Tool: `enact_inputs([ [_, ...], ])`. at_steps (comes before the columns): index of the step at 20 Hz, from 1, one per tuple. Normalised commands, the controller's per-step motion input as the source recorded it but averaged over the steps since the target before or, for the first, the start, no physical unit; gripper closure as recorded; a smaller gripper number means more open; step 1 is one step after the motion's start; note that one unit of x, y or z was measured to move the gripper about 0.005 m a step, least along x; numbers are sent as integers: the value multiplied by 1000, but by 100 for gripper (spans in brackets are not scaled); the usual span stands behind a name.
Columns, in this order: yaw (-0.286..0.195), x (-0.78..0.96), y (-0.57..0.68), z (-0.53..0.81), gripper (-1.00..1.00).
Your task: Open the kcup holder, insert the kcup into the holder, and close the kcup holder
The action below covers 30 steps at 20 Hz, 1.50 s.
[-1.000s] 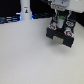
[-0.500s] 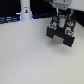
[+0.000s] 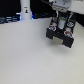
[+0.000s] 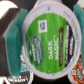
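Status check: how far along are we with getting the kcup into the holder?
Picking up looks done: the wrist view shows the green-topped round kcup clamped between the gripper's teal fingers. In hand: the gripper hangs above the bare table in the exterior view. Whether the holder is already open can't be seen. Left: inserting the kcup and closing the holder.

Table [image 3: 27,55] is a plain white, matte surface filling most of the exterior view. The gripper, a black boxy unit, hangs above it toward the exterior view's right, near the far edge. At the back on the exterior view's left a white upright object [image 3: 24,11] stands at the table's far edge; blurred, can't tell what it is.
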Motion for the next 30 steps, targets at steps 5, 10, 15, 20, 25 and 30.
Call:
enact_inputs([
  [5, 1, 110, 182, 91, 100],
  [10, 2, -8, -42, -274, 100],
  [15, 4, -121, -59, -231, 100],
  [20, 21, 12, 65, -145, 100],
  [25, 51, 93, 98, 24, -100],
  [30, 70, 111, 15, 146, -100],
])
